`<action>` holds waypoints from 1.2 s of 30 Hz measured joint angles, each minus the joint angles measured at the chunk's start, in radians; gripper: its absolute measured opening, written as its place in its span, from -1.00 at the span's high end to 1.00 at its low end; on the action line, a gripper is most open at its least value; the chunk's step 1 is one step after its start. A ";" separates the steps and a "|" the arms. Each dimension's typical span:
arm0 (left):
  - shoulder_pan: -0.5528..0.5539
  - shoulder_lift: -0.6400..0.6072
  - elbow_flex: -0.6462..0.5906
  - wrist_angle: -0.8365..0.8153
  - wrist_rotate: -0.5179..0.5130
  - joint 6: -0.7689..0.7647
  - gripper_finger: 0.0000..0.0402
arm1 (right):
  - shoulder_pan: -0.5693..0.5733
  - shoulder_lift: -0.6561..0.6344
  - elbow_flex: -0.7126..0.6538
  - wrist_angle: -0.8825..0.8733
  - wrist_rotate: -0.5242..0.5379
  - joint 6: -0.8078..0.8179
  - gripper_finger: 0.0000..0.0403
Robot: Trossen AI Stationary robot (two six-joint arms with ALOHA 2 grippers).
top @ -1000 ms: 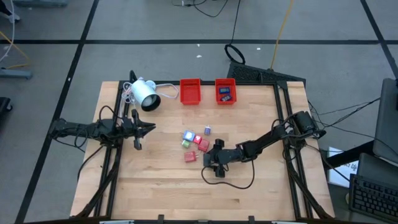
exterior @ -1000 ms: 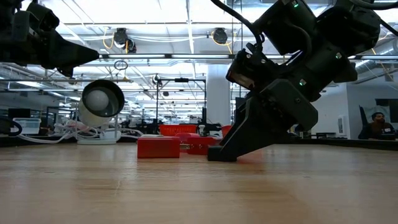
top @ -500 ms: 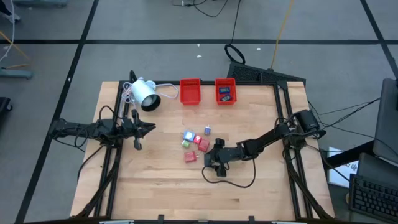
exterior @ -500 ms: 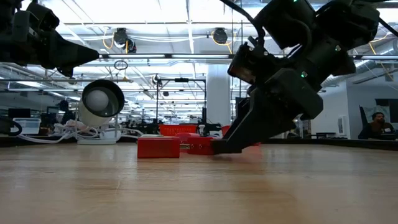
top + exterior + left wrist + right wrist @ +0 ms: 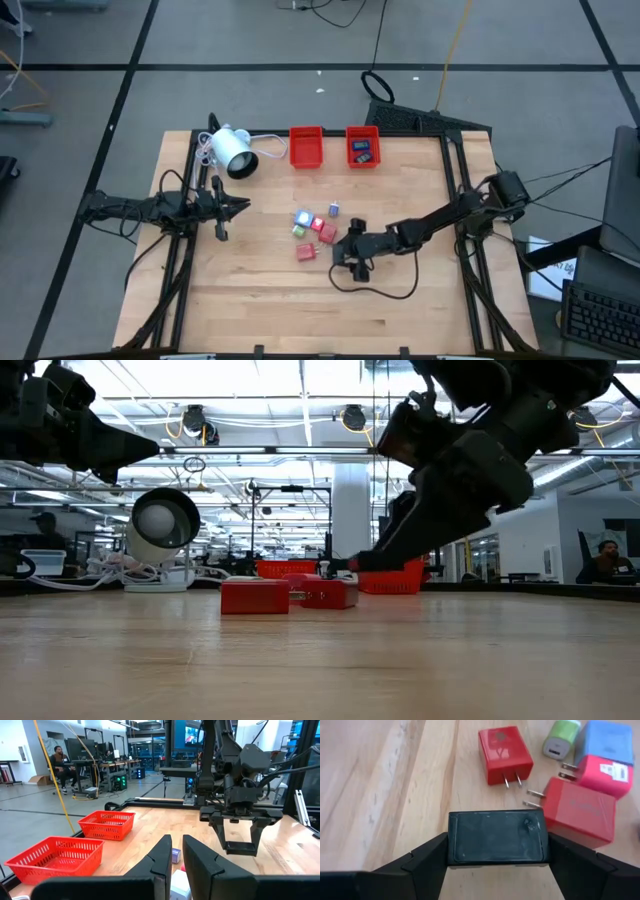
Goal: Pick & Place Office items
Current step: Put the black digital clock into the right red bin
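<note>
On the table (image 5: 250, 300), the right gripper (image 5: 352, 251) sits just beside the loose cluster of office items and has its jaws spread wide and clamped on a black block (image 5: 496, 837) across its long axis, lifted clear of the wood; the trays (image 5: 362, 146) lie well away toward the table's far edge, one already holding a few pieces, so I judge the carry runs that way. The left gripper (image 5: 232, 206), jaws together, waits near the left edge, farther from the cluster. The red plugs (image 5: 501, 755) carry faint embossed marks I cannot read.
</note>
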 joint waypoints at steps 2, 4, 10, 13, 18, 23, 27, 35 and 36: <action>0.000 0.000 0.000 0.000 0.000 0.000 0.77 | 0.000 -0.014 0.000 -0.007 0.000 0.000 -0.46; 0.000 0.000 0.000 0.000 0.000 0.000 0.77 | 0.002 -0.034 0.000 -0.025 -0.001 -0.003 -0.46; 0.000 0.000 0.000 0.000 0.000 0.000 0.77 | 0.014 -0.100 -0.014 -0.048 -0.005 -0.011 -0.46; 0.000 0.000 0.000 0.000 0.000 0.000 0.77 | 0.014 -0.154 -0.051 -0.046 -0.028 -0.006 -0.46; 0.000 0.000 0.000 0.000 0.000 0.000 0.77 | 0.014 -0.251 -0.131 -0.028 -0.023 0.017 -0.46; 0.000 0.000 0.000 0.002 0.000 0.000 0.77 | 0.014 -0.354 -0.213 -0.006 -0.022 0.030 -0.46; 0.000 0.000 0.000 0.003 0.000 0.000 0.77 | 0.014 -0.437 -0.297 0.058 -0.023 0.041 -0.46; 0.000 0.000 0.000 0.002 0.000 0.000 0.77 | 0.013 -0.598 -0.459 0.197 -0.023 0.061 -0.46; 0.000 0.000 0.000 0.002 0.000 0.000 0.77 | 0.013 -0.617 -0.477 0.208 -0.023 0.066 -0.46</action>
